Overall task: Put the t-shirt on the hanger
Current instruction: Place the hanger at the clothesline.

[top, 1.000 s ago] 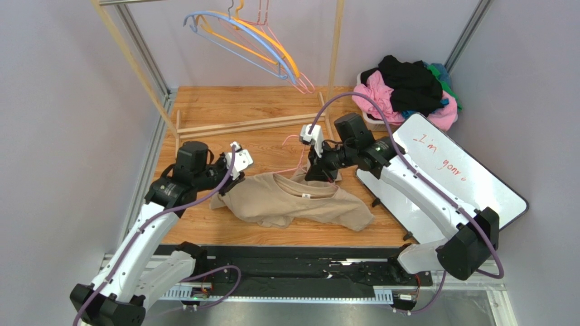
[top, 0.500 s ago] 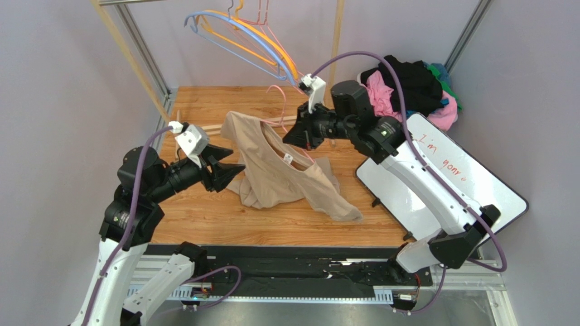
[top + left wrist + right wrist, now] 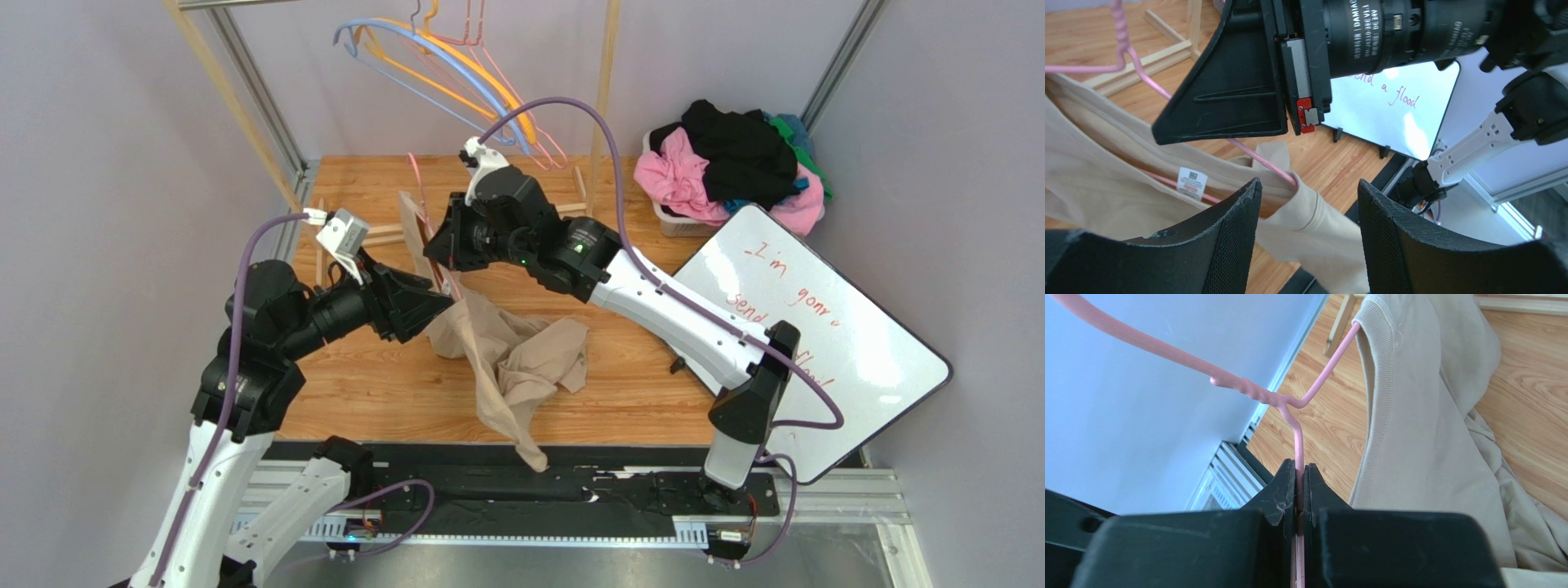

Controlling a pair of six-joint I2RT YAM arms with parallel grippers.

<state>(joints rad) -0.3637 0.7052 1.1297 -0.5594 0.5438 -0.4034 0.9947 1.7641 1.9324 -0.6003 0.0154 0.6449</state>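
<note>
Lifted leftward since earlier: right end effector (image 3: 1298, 478) clamped on hanger (image 3: 1254, 394), t-shirt (image 3: 521, 361) half-threaded, dangling over centre surface (image 3: 368, 404); left end effector (image 3: 1308, 196) apart alongside; next, likely draw cloth over bare hanger arm.

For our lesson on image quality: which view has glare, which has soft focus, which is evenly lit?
Left wrist: glare whitens part of the whiteboard. Right wrist: the right gripper looks dark and soft up close, the hanger crisp. Top external: even light, the t-shirt sharp.
</note>
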